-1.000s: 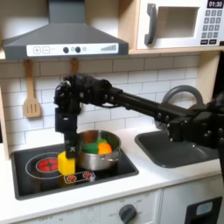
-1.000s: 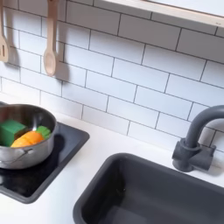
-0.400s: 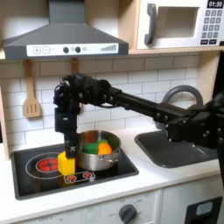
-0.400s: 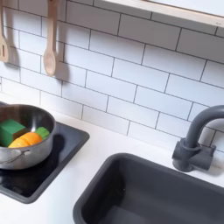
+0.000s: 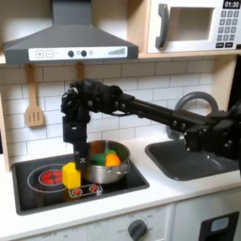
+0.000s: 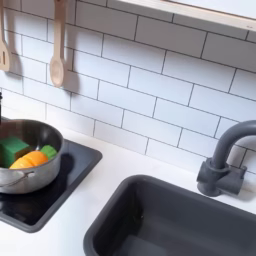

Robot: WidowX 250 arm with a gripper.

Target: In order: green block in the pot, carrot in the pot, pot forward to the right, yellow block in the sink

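A: Where is the yellow block point(image 5: 71, 175) sitting?

B: On the stovetop point(image 5: 42, 179), just beside the pot point(image 5: 104, 168) at its nine o'clock — the gripper point(image 5: 79, 156) is low down beside both, finger state impossible to tell.

A: How should it handle?

B: Probably light, rigid, perhaps slick — pinching opposite flat faces looks best. The sink point(image 5: 193, 162) is waiting at three o'clock.

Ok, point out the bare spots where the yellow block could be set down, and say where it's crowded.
The sink basin is bare. White counter lies free between the stovetop and the sink, and along the tiled wall. It is crowded on the stovetop: the pot holds the green block and carrot, with the yellow block and gripper close beside it.
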